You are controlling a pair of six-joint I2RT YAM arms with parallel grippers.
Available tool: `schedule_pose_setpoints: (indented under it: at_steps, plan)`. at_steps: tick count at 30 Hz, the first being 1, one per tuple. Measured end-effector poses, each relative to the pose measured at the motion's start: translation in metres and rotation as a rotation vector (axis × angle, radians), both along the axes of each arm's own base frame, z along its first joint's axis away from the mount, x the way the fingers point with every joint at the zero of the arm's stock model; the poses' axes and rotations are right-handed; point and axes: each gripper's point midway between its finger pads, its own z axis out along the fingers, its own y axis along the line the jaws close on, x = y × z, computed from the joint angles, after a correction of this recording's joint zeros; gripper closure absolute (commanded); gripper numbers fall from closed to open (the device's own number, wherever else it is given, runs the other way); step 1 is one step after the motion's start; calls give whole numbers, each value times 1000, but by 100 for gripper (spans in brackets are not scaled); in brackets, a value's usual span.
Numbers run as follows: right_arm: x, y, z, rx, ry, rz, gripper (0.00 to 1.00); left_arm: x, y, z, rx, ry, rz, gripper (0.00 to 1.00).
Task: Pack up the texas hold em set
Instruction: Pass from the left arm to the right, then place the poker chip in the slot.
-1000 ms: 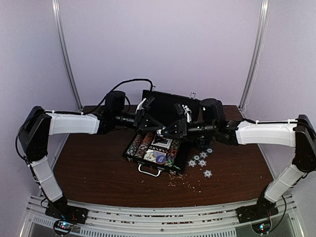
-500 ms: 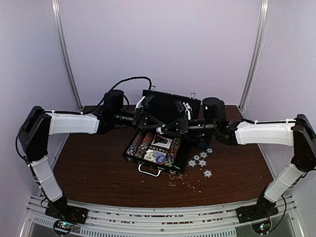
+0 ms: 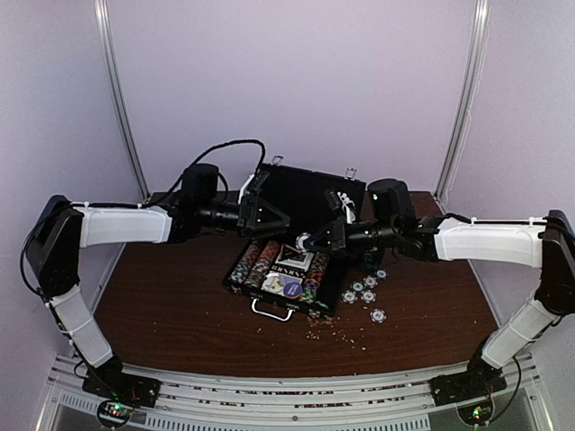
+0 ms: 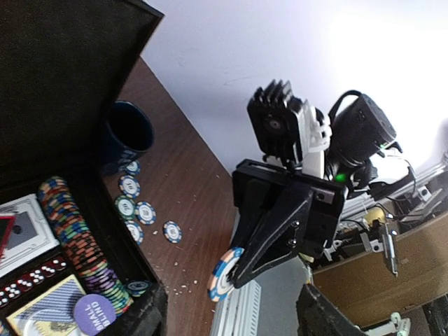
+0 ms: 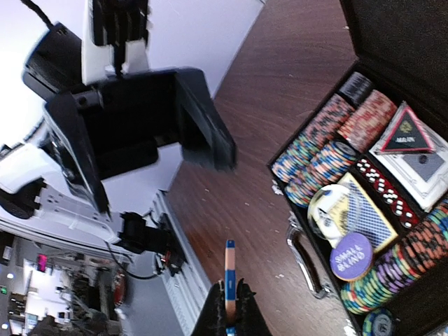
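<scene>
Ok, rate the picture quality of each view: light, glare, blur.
Top external: even, soft light, no glare, though the loose striped chips on the brown wooden table are tiny and coarse. Left wrist: the pale wall blows out white at upper right; the blue-and-white striped chip is sharp. Right wrist: the open black hinged case is crisp, the left gripper slightly soft at its finger edge.

The dark brown wooden table (image 3: 153, 310) bears an open black briefcase (image 3: 310, 190), its tray lying flat directly beneath the left gripper (image 3: 269, 224) and the right gripper (image 3: 304, 241). Back from the right gripper's tips, under its arm, several loose poker chips (image 3: 368, 295) lie scattered just beside the case, near a dark blue cup (image 4: 129, 134). Pale crumbs (image 3: 340, 329) dot the wood in front of both grippers, by the case's handle.
</scene>
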Motion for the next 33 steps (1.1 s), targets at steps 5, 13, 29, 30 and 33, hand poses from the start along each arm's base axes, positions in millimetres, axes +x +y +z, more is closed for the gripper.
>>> schedule_pose_setpoints:
  at_steps: [5,13,29,30,33]
  plan:
    - [4,-17,-21,-200,-39,-25,100,29,30,0,99,-66,177,36]
    - [0,-48,-77,-584,-91,17,100,54,85,-2,335,-186,455,36]
    - [-31,-41,-145,-929,-137,257,100,39,119,-41,462,-130,543,37]
    - [-32,-41,-146,-938,-140,264,100,39,119,-41,462,-129,543,37]
    - [-35,-42,-149,-963,-152,281,100,39,119,-41,462,-129,543,37]
